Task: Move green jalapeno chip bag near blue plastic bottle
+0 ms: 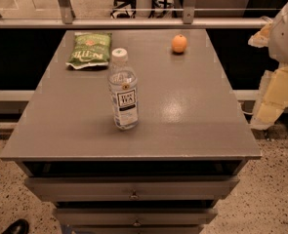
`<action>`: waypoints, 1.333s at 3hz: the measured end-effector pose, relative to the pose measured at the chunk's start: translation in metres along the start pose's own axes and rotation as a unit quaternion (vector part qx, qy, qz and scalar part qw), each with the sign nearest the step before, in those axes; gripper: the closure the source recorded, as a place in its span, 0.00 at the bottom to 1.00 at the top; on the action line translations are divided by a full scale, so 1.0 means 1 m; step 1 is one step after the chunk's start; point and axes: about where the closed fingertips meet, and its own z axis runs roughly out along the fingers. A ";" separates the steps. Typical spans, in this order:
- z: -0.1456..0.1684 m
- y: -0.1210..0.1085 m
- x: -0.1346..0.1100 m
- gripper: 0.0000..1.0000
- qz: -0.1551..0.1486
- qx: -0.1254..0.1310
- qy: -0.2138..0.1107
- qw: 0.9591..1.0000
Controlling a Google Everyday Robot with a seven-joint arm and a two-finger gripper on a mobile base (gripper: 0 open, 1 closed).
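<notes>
Step in hand: reach for the green jalapeno chip bag (89, 49); no grasp made yet.
The bag lies flat at the far-left corner of the surface (192, 106), well apart from the upright blue plastic bottle (123, 89). The pincer (274, 99) hangs beyond the right edge, and it is open. Approach clear of the bottle and the orange fruit (179, 43), then grip from above.
</notes>
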 end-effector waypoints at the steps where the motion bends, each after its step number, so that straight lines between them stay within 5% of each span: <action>1: 0.000 0.000 0.000 0.00 0.000 0.000 0.000 1.000; 3: 0.034 -0.044 -0.029 0.00 -0.059 0.012 -0.038 0.997; 4: 0.067 -0.080 -0.059 0.00 -0.103 0.020 -0.072 0.992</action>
